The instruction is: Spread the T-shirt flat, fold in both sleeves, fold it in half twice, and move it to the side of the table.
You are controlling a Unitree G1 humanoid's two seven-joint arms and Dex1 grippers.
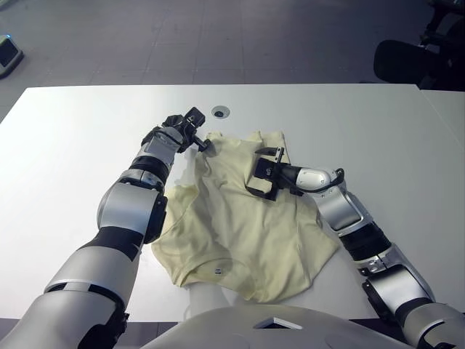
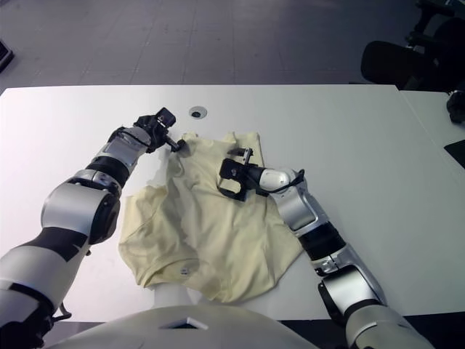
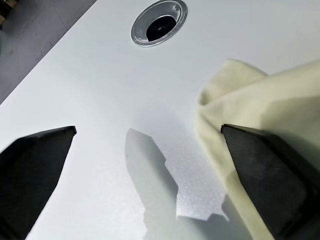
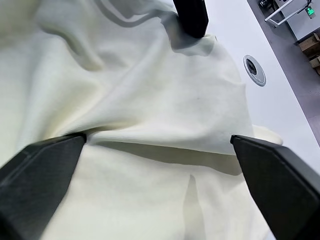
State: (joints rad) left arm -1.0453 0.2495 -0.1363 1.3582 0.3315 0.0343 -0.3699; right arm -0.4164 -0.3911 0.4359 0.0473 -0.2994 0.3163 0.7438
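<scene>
A pale yellow T-shirt lies crumpled and partly bunched on the white table, its collar toward me. My left gripper sits at the shirt's far left corner. It is open, with one finger against the cloth edge and bare table between the fingers. My right gripper hovers low over the far middle of the shirt. It is open too, spanning a fold of fabric without closing on it.
A round cable grommet is set in the table just beyond the shirt. Bare table stretches to the left and right of the shirt. A black chair stands past the far right corner.
</scene>
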